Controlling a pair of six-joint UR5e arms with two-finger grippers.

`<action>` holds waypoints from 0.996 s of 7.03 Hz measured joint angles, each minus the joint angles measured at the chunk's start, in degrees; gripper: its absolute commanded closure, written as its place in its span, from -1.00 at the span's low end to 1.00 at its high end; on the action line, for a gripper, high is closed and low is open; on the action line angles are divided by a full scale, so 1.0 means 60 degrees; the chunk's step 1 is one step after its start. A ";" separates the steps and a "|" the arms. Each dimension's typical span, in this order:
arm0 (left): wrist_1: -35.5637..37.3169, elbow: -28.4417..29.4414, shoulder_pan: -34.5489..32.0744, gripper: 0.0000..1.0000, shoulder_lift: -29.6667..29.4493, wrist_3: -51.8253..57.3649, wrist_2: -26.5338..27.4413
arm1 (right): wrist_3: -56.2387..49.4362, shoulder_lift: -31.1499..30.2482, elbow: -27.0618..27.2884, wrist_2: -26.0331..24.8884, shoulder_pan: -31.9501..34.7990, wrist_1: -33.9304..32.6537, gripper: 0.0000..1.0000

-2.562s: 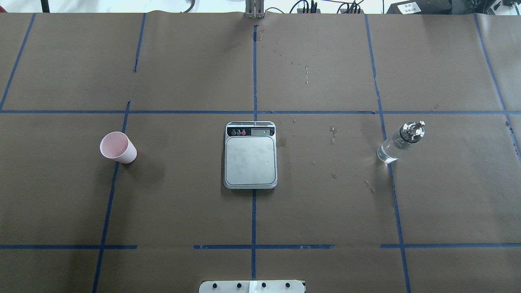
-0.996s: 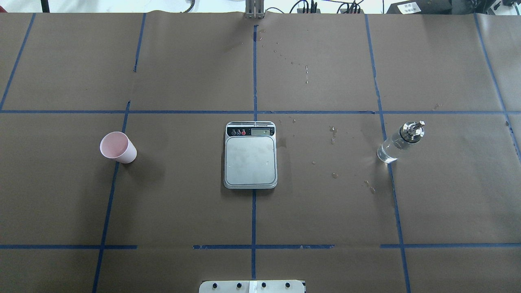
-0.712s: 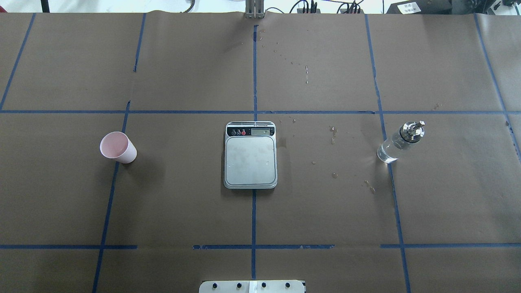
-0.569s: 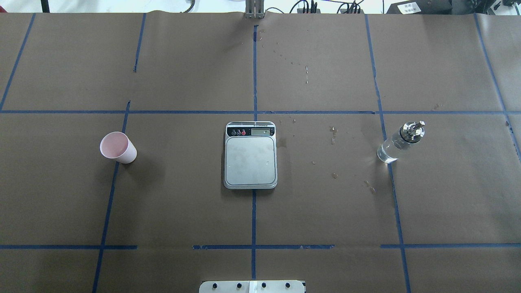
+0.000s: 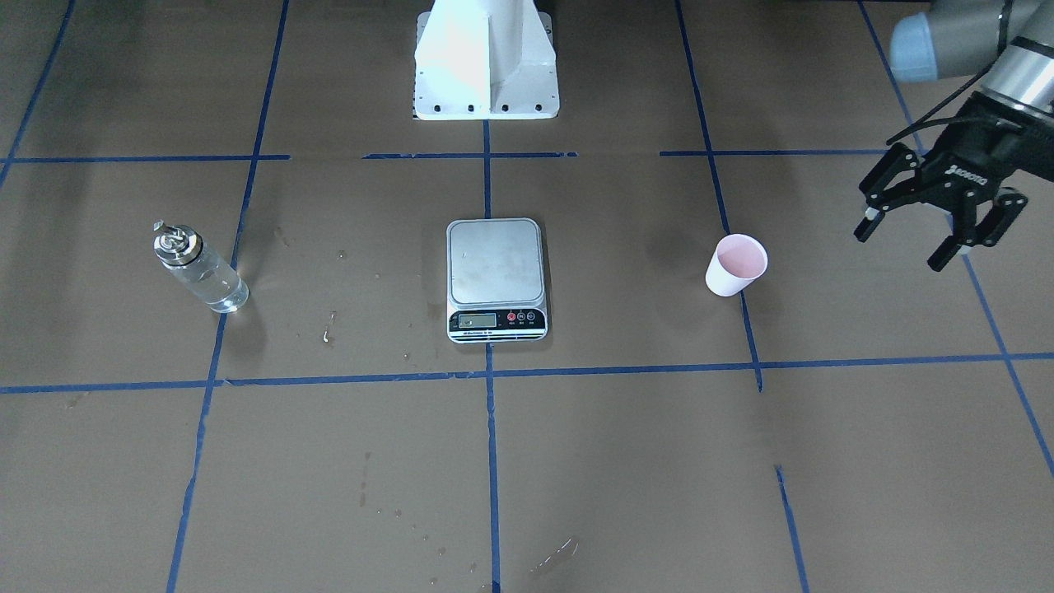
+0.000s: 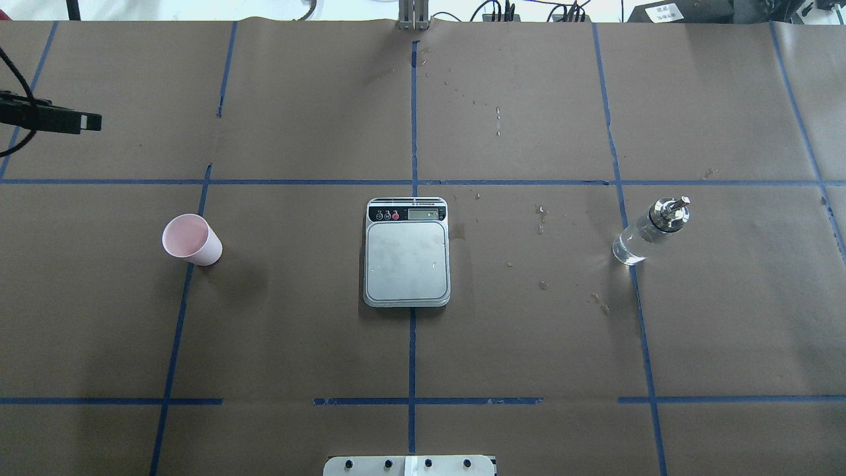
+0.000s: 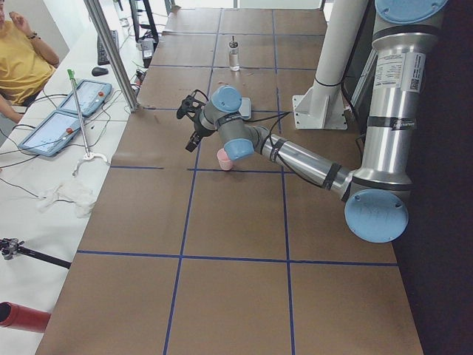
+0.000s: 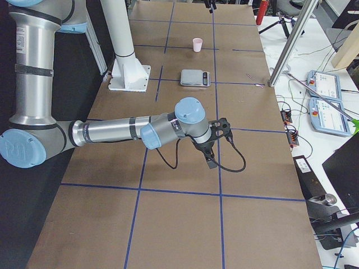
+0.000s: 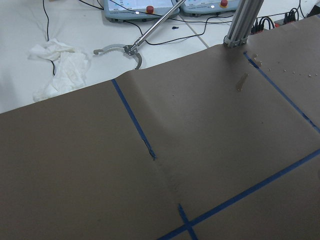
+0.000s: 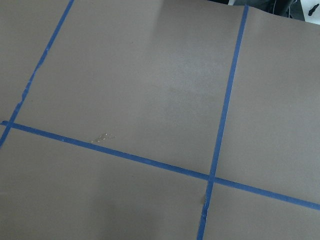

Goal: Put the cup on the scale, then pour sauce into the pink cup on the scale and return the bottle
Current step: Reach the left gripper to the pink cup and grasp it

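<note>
The pale pink cup (image 6: 192, 239) stands upright on the brown paper, left of the scale (image 6: 406, 252); it also shows in the front view (image 5: 735, 265). The scale's steel platform (image 5: 496, 262) is bare. The clear glass bottle (image 6: 651, 231) with its metal spout stands to the right, with clear sauce (image 5: 210, 284) inside. My left gripper (image 5: 899, 249) is open and empty, hovering above the table beyond the cup's outer side, apart from it. My right gripper (image 8: 213, 151) shows only in the exterior right view, far from the bottle; it is open.
Blue tape lines grid the paper. Droplets (image 6: 542, 284) lie between scale and bottle. The robot's white base (image 5: 486, 62) stands on the near side of the scale. An aluminium post (image 6: 413, 16) stands at the far edge. A person (image 7: 18, 59) sits beyond the table.
In the overhead view a dark finger of my left gripper has come in at the left edge, where no arm showed before. Cup, scale and bottle have not moved.
</note>
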 measured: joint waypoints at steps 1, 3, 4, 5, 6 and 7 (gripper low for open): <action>0.0056 -0.0026 0.0919 -0.75 0.0077 -0.1362 0.1094 | 0.0004 -0.0023 -0.0002 0.0003 -0.0005 0.0002 -1.00; 0.0613 -0.0028 0.2444 -0.58 0.0233 -0.3198 0.2958 | 0.0010 -0.0056 -0.0006 -0.0002 -0.0007 0.0003 -1.00; 0.0934 -0.0019 0.2915 -0.58 0.0276 -0.3548 0.3527 | 0.0016 -0.0065 -0.0012 0.0000 -0.0007 0.0003 -1.00; 0.1088 0.0007 0.3220 -0.58 0.0313 -0.3680 0.3777 | 0.0020 -0.0074 -0.0014 0.0007 -0.0007 0.0003 -1.00; 0.1145 0.0043 0.3439 -0.58 0.0335 -0.3721 0.3860 | 0.0021 -0.0081 -0.0016 0.0010 -0.0007 0.0003 -1.00; 0.1193 0.0069 0.3645 -0.49 0.0373 -0.3734 0.3890 | 0.0021 -0.0084 -0.0016 0.0011 -0.0007 0.0003 -1.00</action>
